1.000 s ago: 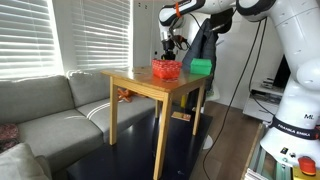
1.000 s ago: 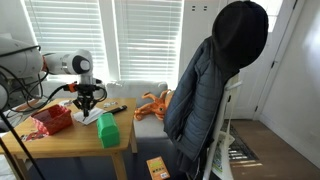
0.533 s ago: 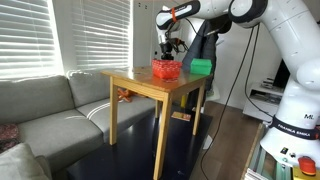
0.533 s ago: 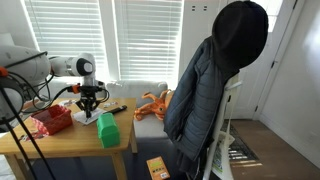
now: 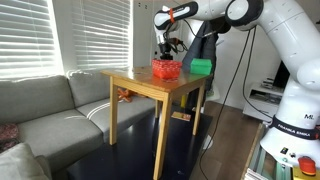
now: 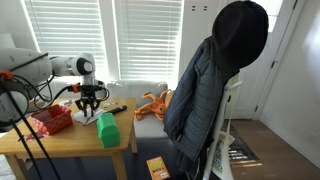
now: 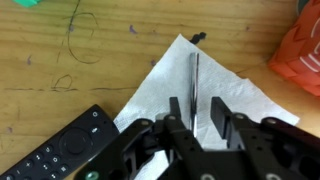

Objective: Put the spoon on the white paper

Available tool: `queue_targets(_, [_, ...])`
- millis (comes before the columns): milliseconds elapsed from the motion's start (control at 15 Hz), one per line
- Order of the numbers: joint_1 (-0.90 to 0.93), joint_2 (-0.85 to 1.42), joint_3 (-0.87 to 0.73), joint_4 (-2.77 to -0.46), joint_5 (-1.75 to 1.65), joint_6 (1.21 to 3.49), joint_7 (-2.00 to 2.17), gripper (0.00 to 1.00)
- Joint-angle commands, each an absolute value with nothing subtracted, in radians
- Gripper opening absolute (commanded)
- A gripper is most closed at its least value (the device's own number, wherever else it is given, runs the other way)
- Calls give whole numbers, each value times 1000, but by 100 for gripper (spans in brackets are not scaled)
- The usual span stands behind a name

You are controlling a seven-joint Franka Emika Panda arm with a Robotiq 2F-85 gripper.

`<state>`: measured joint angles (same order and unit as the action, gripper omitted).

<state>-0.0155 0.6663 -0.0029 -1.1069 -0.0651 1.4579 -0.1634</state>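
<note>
In the wrist view a thin metal spoon lies flat on the white paper, with its dark tip near the paper's far corner. My gripper hangs directly over the spoon's near end. Its two black fingers are spread apart, one on each side of the handle, and they do not clamp it. In both exterior views the gripper points down over the wooden table. The paper shows faintly beneath it. The spoon is just visible in the second exterior view.
A black remote lies beside the paper. A red mesh basket and a green block stand on the table. A dark jacket on a coat rack stands past the table's end. A sofa is alongside.
The arm has shifted only slightly above the paper. The gripper stays over the same spot on the table.
</note>
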Motion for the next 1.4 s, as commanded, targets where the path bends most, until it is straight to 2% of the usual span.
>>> queue_targets(0, [0, 628, 5, -1083, -86, 1424, -178, 70])
queue_targets(267, [5, 489, 1, -1172, -65, 1478, -145, 96])
queue_targets(333, [2, 448, 0, -1199, -60, 1498, -137, 99])
queue_targets(1067, [-36, 59, -27, -1584, -72, 1798, -116, 100])
queue_targets(1133, [-29, 151, -21, -1447, -68, 1732, -115, 100])
queue_targets(1333, [-36, 99, -27, -1522, -68, 1762, -115, 100])
